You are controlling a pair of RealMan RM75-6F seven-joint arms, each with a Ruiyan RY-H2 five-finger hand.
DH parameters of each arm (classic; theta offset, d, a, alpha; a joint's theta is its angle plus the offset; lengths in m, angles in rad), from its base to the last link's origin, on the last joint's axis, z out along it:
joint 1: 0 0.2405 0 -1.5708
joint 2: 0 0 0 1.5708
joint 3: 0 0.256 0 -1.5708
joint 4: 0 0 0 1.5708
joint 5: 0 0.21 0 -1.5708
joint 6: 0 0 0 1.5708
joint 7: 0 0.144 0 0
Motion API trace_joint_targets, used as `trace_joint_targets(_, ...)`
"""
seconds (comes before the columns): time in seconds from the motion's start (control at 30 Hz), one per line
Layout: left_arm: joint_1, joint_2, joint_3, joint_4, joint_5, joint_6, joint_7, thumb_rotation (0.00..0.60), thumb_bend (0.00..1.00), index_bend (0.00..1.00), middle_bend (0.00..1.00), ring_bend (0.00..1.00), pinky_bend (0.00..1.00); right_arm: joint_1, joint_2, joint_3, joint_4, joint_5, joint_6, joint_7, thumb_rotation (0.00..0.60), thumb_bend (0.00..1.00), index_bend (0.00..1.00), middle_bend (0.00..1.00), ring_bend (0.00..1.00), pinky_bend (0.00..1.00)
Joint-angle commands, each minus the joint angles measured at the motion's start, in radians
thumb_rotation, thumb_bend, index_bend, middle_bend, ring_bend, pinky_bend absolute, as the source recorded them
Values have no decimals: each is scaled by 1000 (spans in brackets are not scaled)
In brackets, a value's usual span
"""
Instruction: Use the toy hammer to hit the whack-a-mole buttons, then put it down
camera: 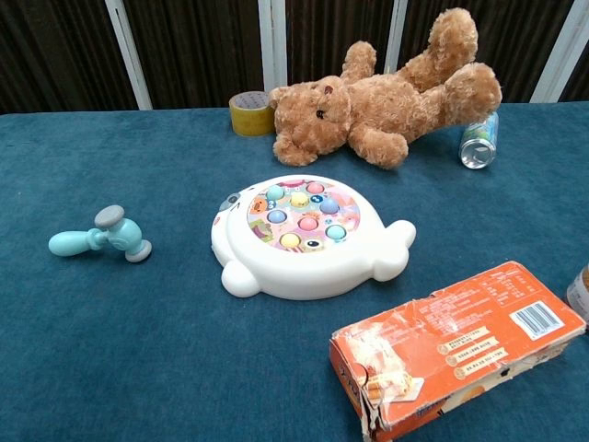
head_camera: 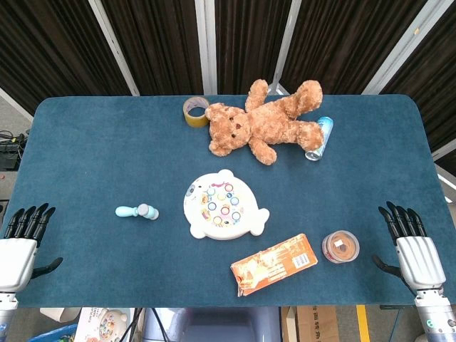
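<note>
Orange box lies nearest, beside the whack-a-mole toy.
Both hands rest released and holding nothing at the near table corners; toy hammer lies untouched to the right of left hand, well apart from right hand.

Matt blue cloth covers the table. The toy hammer looks like smooth plastic, and the whack-a-mole toy shows a glossy white plastic shell. Plush fur on the teddy bear. The orange box is creased, torn cardboard.
</note>
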Motion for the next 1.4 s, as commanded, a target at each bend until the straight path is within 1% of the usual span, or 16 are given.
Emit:
trace_joint_targets(0.03,-1,0,0,0,0,-1,1,600,39,0,0,0,17,0,0,0,-1,1,-1,0,600,193,0,0,0,0)
trace_joint_targets(0.57,-3,2,2,-6,-6,-11,7,600,39,0,0,0,17,-1,1,1,-4,1,2,1,600,193,0,0,0,0)
trace_joint_targets(0.73,-10,1,0,-12,-16,-29,17,600,39,0,0,0,22,3,-2,3,-1,8,-7,-2,600,193,0,0,0,0)
trace_joint_targets(0.8,-19,2,-5,-18,-29,-47,33,600,41,0,0,0,53,4,-3,5,0,13,-9,-2,600,193,0,0,0,0)
trace_joint_targets(0.9,-41,5,-19,-38,-50,-80,67,600,67,2,0,2,134,5,-4,5,-1,14,-13,-2,600,193,0,0,0,0)
trace_joint_targets(1.0,-76,4,-43,-69,-76,-122,115,600,130,63,2,3,146,6,-4,3,-1,10,-13,-2,600,193,0,0,0,0)
trace_joint_targets(1.07,-103,-5,-64,-86,-99,-151,153,600,171,137,29,4,146,5,-3,1,-2,8,-13,-1,600,193,0,0,0,0)
trace_joint_targets(1.2,-157,-35,-108,-113,-155,-204,225,600,183,234,76,10,146,5,-3,0,-6,7,-13,2,600,193,0,0,0,0)
trace_joint_targets(1.27,-187,-57,-131,-119,-197,-236,264,600,199,290,114,35,155,6,-3,1,-7,9,-15,2,600,194,0,0,0,0)
trace_joint_targets(1.4,-245,-109,-176,-117,-281,-285,336,600,229,350,165,48,169,7,-3,1,-9,14,-20,2,600,193,0,0,0,0)
